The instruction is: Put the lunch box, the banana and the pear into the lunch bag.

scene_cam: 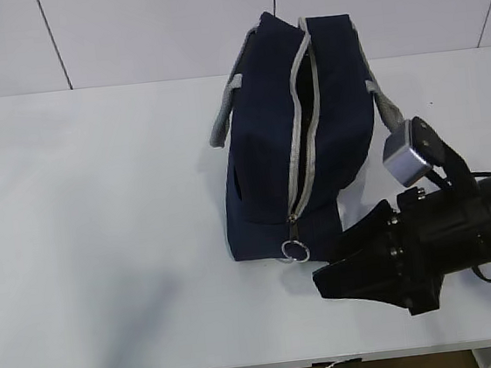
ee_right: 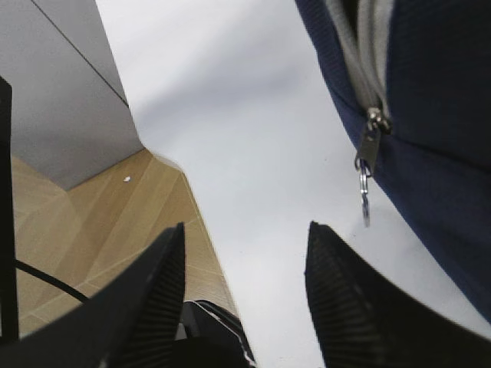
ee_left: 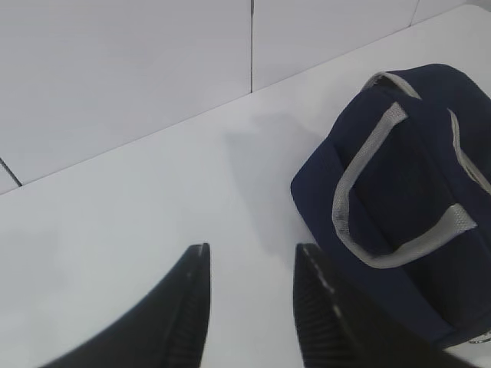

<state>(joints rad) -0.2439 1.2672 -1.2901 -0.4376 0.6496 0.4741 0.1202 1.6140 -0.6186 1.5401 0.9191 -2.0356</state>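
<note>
The white desk [scene_cam: 95, 252] carries the navy lunch bag [scene_cam: 297, 134], which stands toward the desk's back edge, its grey zipper [scene_cam: 301, 125] partly undone. The right hand [scene_cam: 334, 278] moves just in front of the bag's near end, released and grasping nothing. The left hand [ee_left: 249, 299] hovers high above the desk, away from the bag, likewise released. The ring pull [scene_cam: 295, 250] hangs at the bag's front.

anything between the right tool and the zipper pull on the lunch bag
Nothing visible. The right tool is open and empty over bare table, and the ring pull hangs free at the near end of the lunch bag, ahead and slightly to one side of the tool. The zipper is already partly open.
</note>
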